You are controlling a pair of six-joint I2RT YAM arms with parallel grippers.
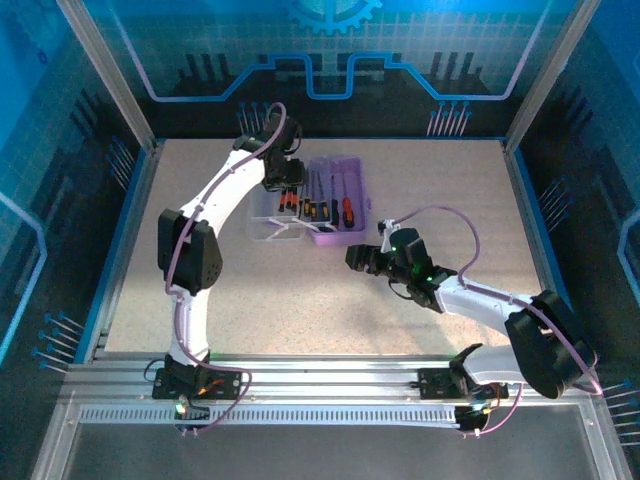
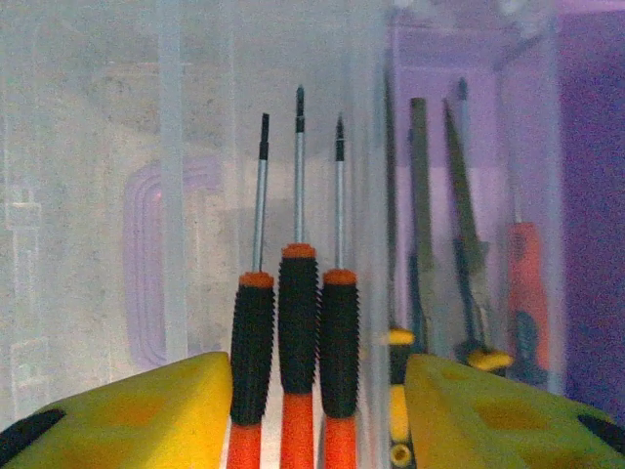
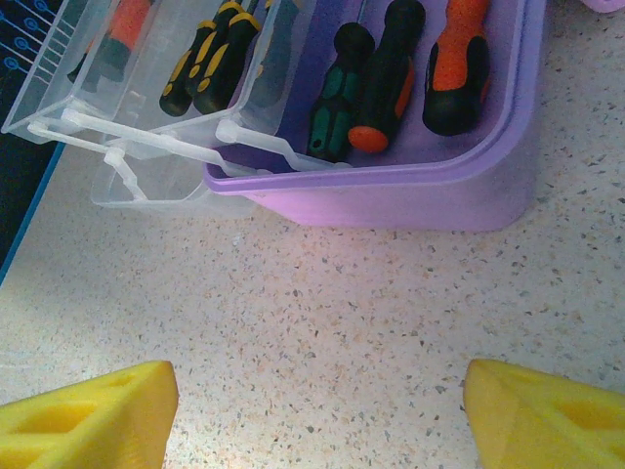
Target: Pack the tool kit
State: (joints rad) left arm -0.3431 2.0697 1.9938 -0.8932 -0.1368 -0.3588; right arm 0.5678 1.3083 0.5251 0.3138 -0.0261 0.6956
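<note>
My left gripper, jaws parted and clamping nothing, straddles three orange-black screwdrivers lying tips toward 12 o'clock in the clear tray, while the purple case sits at 12 o'clock from my wide-spread, empty right gripper.

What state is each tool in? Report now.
Left tool: open around three screwdrivers, not gripping them.
Right tool: open, empty.
</note>
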